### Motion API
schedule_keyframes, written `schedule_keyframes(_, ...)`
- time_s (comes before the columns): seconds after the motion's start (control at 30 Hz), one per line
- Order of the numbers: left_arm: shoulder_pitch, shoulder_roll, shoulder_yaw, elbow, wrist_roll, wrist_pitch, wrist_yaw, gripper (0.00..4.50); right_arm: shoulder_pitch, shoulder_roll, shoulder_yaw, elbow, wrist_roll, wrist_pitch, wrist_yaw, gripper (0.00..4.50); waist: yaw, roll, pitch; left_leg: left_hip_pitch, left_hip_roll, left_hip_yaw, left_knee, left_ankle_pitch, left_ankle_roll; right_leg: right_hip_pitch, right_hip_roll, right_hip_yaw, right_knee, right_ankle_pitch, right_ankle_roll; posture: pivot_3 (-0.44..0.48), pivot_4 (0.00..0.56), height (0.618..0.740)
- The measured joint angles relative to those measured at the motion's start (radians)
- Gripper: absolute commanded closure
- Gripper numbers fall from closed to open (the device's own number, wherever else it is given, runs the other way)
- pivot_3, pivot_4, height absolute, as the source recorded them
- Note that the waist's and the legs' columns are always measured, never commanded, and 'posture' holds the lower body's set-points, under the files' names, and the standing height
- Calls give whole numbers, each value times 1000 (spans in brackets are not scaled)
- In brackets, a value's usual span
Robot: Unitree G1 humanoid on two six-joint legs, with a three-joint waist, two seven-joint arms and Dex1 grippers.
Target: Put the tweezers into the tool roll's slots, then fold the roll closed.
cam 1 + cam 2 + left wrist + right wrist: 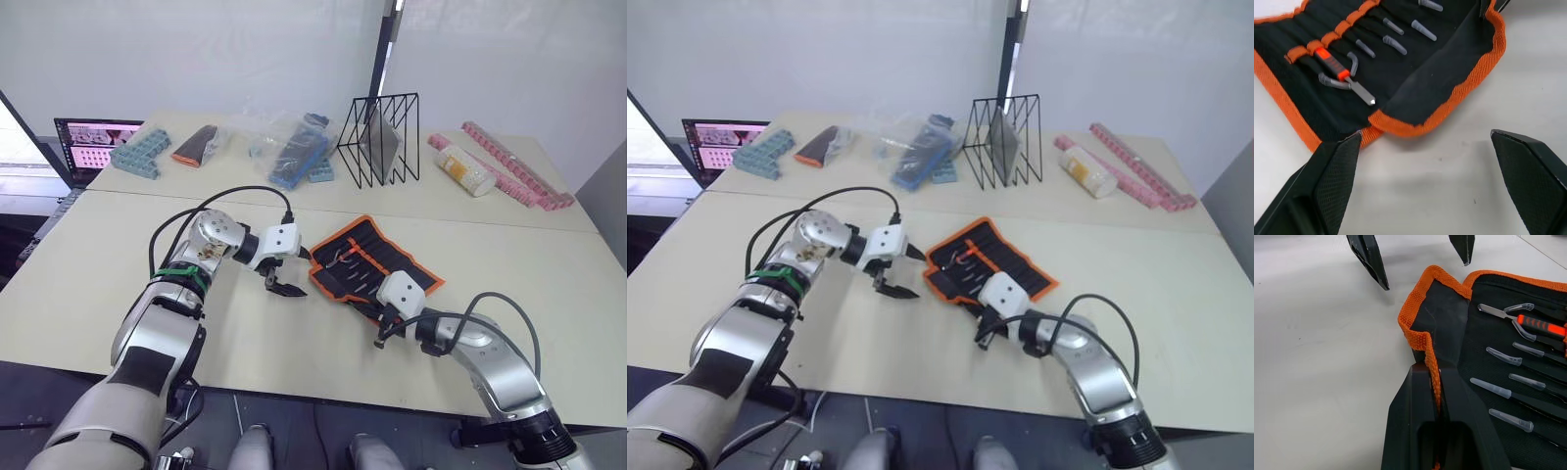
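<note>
Pinching the orange edge of the roll point(372, 267) at its near corner, the right pincer point(1436, 382) is closed on the flap, while the left pincer point(283, 284) waits wide open just beside the roll's left end on the desk point(490, 245), tweezers point(1508, 392) lying tucked inside.

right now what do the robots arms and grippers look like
Both arms are silver-grey metal shells with dark joints. A looping black cable runs to each wrist, where a white box sits. The left arm wears a green band. The left gripper and right gripper each have two black, tapered, textured fingers.
</note>
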Motion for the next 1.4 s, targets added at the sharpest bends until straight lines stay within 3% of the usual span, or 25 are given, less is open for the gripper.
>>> schedule_keyframes(0.37, -15, -65, -7, 95, 70, -66, 50, 4426, 36, -10, -7, -21, 1, 28, -26, 4500, 2, 0, 0, 0, 0, 0, 0, 0, 0, 0, 0, 0, 0, 0, 0, 0, 150, 734)
schedule_keyframes(0.6, -19, -65, -2, 104, 100, -111, 115, 4472, 48, -12, -7, -20, -5, 19, -40, 4500, 1, 0, 0, 0, 0, 0, 0, 0, 0, 0, 0, 0, 0, 0, 0, 0, 150, 734)
schedule_keyframes(1.0, 50, 9, 26, 46, 80, -136, 54, 4472, -51, 9, 46, 123, -46, -77, -20, 4500, -9, 0, 0, 1, 0, 0, 0, 0, 0, 0, 0, 0, 1, 0, 0, 0, 150, 734)
schedule_keyframes(1.23, 181, 107, 65, -115, 5, -81, -2, 4472, -188, 48, 101, 287, -66, -174, 33, 4500, -9, 0, 0, 2, 0, 0, 0, 0, 0, 0, 0, 0, 3, 0, 0, 0, 150, 734)
schedule_keyframes(1.4, 336, 181, 87, -385, -75, 87, -37, 4472, -257, 79, 131, 400, -84, -250, 63, 4500, -13, 0, 0, 2, 1, 0, 0, 0, 0, 0, 0, 0, 4, 0, 0, 0, 150, 734)
